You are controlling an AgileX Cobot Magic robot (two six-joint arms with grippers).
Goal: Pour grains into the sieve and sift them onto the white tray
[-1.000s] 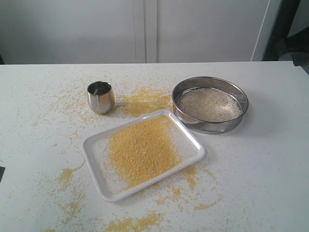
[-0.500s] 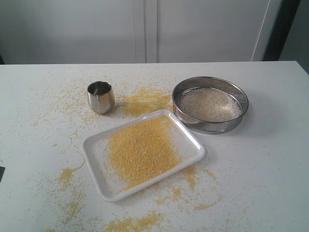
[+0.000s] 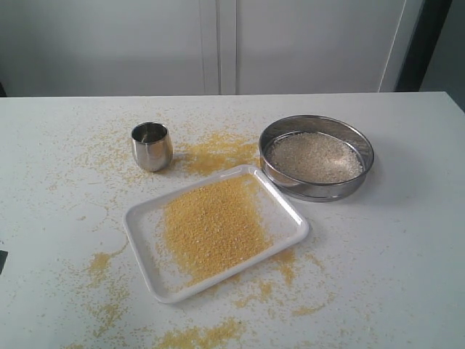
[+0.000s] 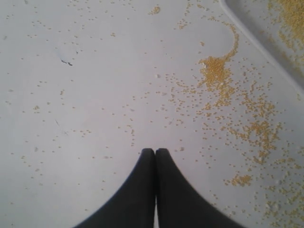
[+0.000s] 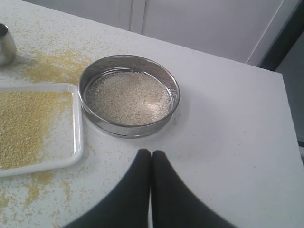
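Nothing on the table moved. Left fingers (image 4: pixel 145 171), right fingers (image 5: pixel 141 171): pressed together, empty. Nudge the sieve (image 3: pixel 320 190) and its rim keeps the grains (image 3: pixel 314 156) off the white tray (image 3: pixel 143 224).

We see left gripper (image 4: pixel 155 151) and right gripper (image 5: pixel 151 153): matte black, smooth, narrow tips flaring wide at base.

Left gripper (image 4: pixel 155 151) hanging over the table (image 4: pixel 90 95), black jaws pressing together, nothing between them. Yellow grains (image 4: pixel 216 71) lying scattered across the surface, thickest clump sitting near the white tray (image 4: pixel 259 42) corner, more showing inside it.
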